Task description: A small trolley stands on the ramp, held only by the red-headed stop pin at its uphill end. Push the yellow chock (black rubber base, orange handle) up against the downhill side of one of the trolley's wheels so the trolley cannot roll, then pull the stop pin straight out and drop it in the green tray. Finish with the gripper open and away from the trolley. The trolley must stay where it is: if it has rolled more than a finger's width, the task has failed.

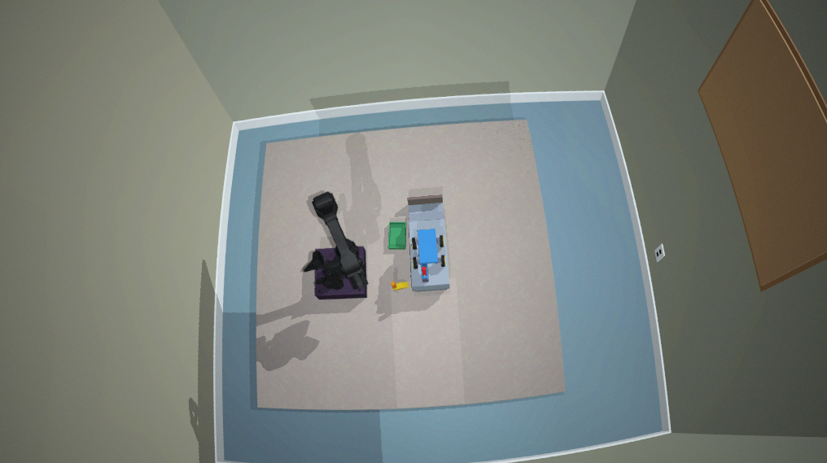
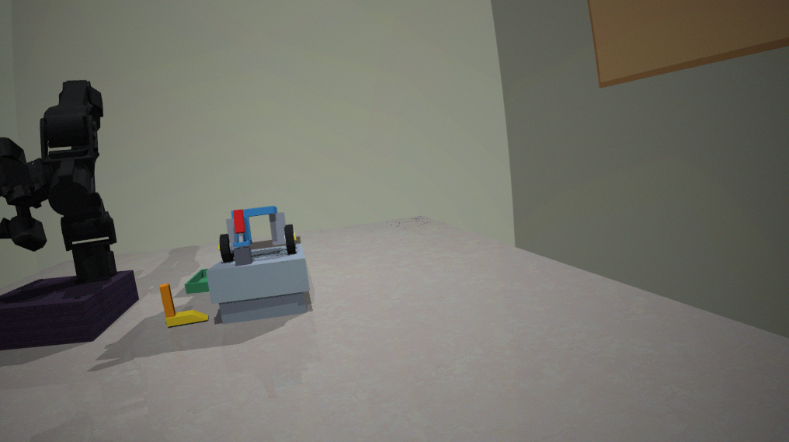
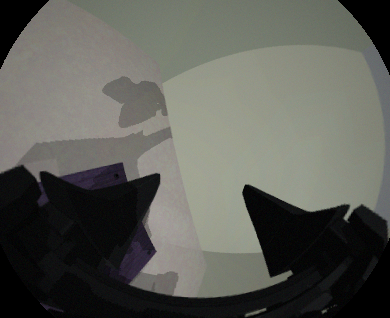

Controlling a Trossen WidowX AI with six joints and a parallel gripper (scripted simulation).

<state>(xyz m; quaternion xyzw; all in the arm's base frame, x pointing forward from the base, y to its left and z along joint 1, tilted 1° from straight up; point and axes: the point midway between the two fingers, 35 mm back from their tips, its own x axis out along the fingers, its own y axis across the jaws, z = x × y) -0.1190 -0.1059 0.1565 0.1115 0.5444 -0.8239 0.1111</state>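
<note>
Exterior and top views, inspected left to right: found a black gripper (image 1: 317,273) (image 2: 11,230) (image 3: 203,185) folded back beside a black jointed arm (image 1: 341,241) (image 2: 72,181), fingers well apart with nothing between. Next, noted a yellow wedge-shaped chock with upright orange handle (image 1: 400,286) (image 2: 185,318), lying on the tabletop just beside the ramp, not yet against a wheel. Judged light and stiff, with a rubber underside likely to drag; best taken by the handle, low down, to limit tipping. Then recorded a shallow green rectangular tray (image 1: 397,236) (image 2: 197,286), followed by a pale grey-blue sloping ramp (image 1: 434,282) (image 2: 258,283). Seen standing on the ramp at the uphill end, a red-headed stop pin (image 1: 424,272) (image 2: 238,221), still to be pulled; likely small and rigid, to be gripped squarely by the head and drawn straight, without levering. Adjacent, found a blue-topped trolley with black wheels (image 1: 427,246) (image 2: 254,211), apparently free to roll once unpinned, so to be nudged only gently. Hard to make out: chock's black base, showing as a thin dark edge; pin's lower shank, hidden in its mount; tray, partly behind the ramp in the exterior view; gripper, partly cut off there at the left edge.
</note>
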